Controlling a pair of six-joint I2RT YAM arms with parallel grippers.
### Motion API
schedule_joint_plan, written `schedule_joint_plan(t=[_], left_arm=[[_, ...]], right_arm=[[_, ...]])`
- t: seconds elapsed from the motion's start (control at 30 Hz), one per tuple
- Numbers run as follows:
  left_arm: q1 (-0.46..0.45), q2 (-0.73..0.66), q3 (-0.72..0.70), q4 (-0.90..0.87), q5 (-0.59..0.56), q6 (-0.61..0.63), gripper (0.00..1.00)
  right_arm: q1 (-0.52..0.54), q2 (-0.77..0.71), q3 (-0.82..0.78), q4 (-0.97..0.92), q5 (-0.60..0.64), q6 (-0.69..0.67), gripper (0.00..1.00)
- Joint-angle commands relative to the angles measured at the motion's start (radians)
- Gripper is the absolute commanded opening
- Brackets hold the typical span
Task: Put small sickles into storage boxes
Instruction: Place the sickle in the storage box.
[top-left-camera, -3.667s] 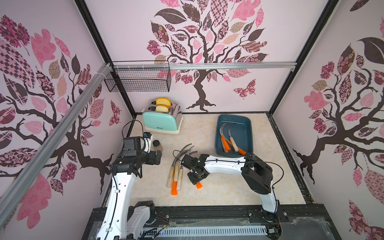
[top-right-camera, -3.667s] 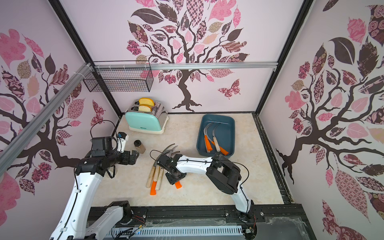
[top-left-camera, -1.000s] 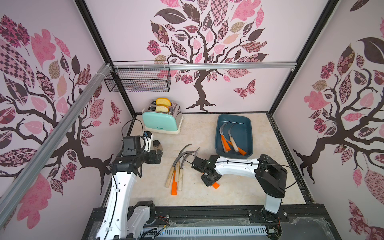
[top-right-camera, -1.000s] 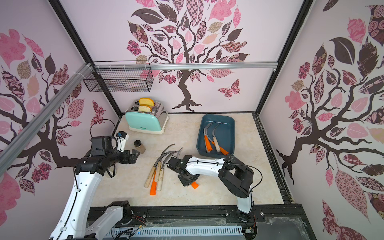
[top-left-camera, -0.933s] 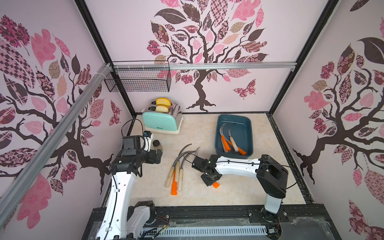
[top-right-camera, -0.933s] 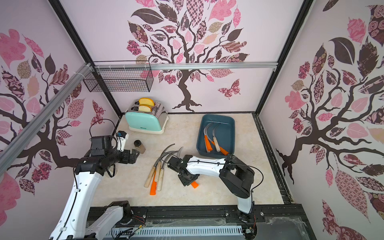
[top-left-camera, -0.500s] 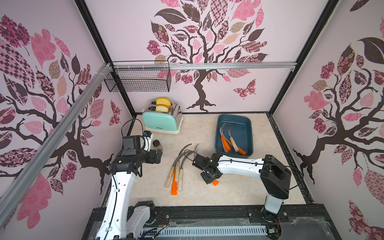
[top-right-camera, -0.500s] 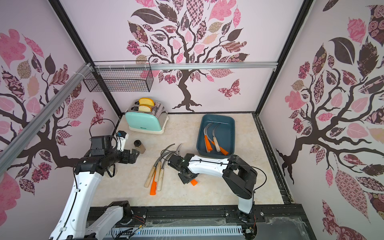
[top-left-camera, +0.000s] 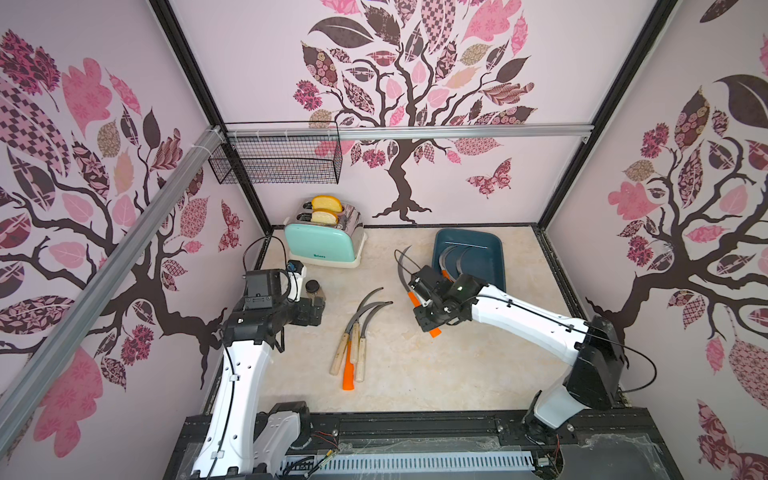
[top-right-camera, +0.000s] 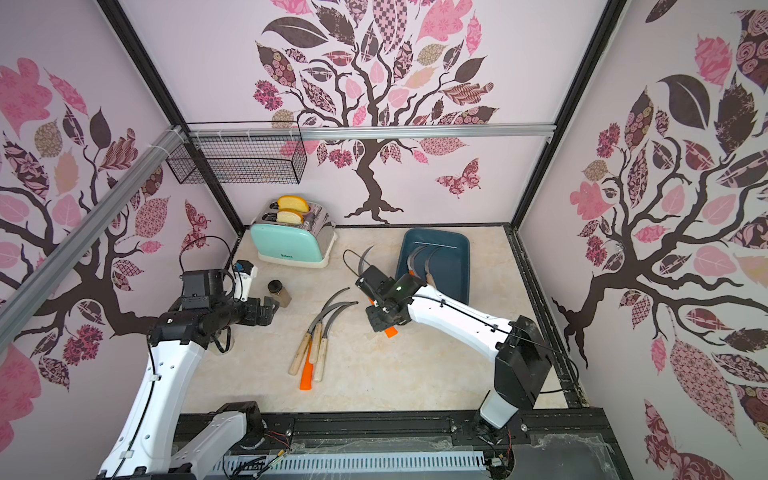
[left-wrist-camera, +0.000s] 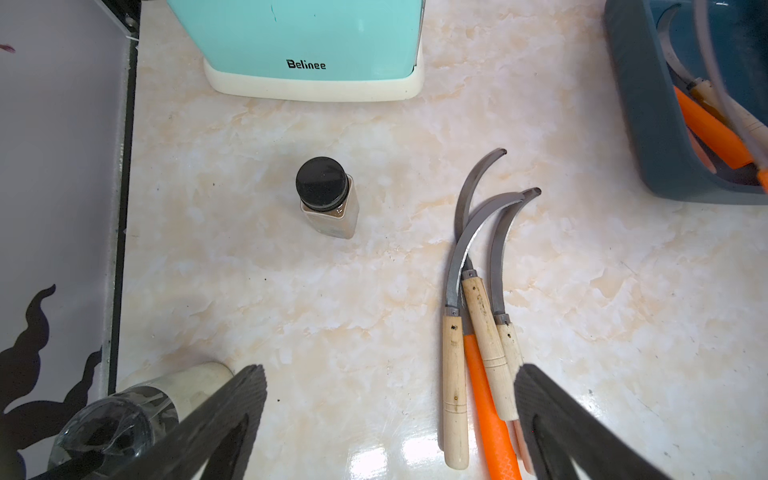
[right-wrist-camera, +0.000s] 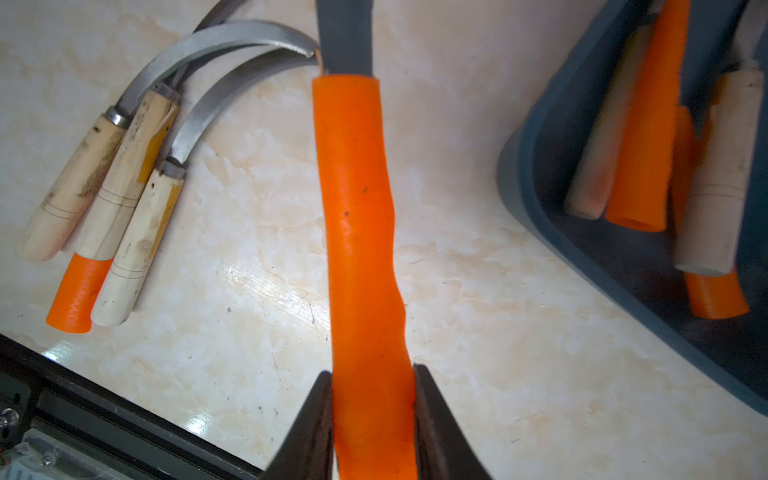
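Note:
My right gripper (right-wrist-camera: 373, 374) is shut on the orange handle of a small sickle (right-wrist-camera: 357, 216). It holds the sickle above the table, between the loose pile and the storage box. In both top views the held sickle's grey blade (top-left-camera: 401, 266) (top-right-camera: 363, 259) points toward the back wall. The storage box (top-left-camera: 482, 257) (top-right-camera: 453, 266), a dark teal tray at the back right, holds several sickles (top-left-camera: 451, 255). Several more sickles (top-left-camera: 357, 336) (left-wrist-camera: 478, 324) lie bunched mid-table, most with wooden handles and one with an orange handle. My left gripper (left-wrist-camera: 390, 374) is open and empty, hovering left of that pile.
A mint toaster (top-left-camera: 322, 245) with bread stands at the back left. A small black-capped bottle (left-wrist-camera: 326, 199) is in front of it. A glass (left-wrist-camera: 124, 415) lies by the left wall. A wire basket (top-left-camera: 278, 160) hangs above. A black rail (top-left-camera: 415, 419) runs along the front edge.
My right gripper has carried the orange-handled sickle up and toward the back right, away from the pile and closer to the storage box. The left arm has stayed still.

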Motion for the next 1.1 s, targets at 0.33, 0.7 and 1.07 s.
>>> schedule_joint_plan(t=[0.33,0.7,1.07], left_arm=[[0.005,-0.003,0.031,-0.01,0.013,-0.002,0.98],[0.005,0.0,0.028,-0.006,0.032,-0.007,0.98],[0.005,-0.006,0.024,-0.007,0.042,-0.004,0.98]], right_arm=[[-0.3,-0.047,0.049,-0.103,-0.12,-0.171,0.16],[-0.418,0.062,0.108,-0.098,-0.123,-0.184,0.16],[-0.504,0.187,0.16,-0.043,-0.176,-0.172,0.17]])
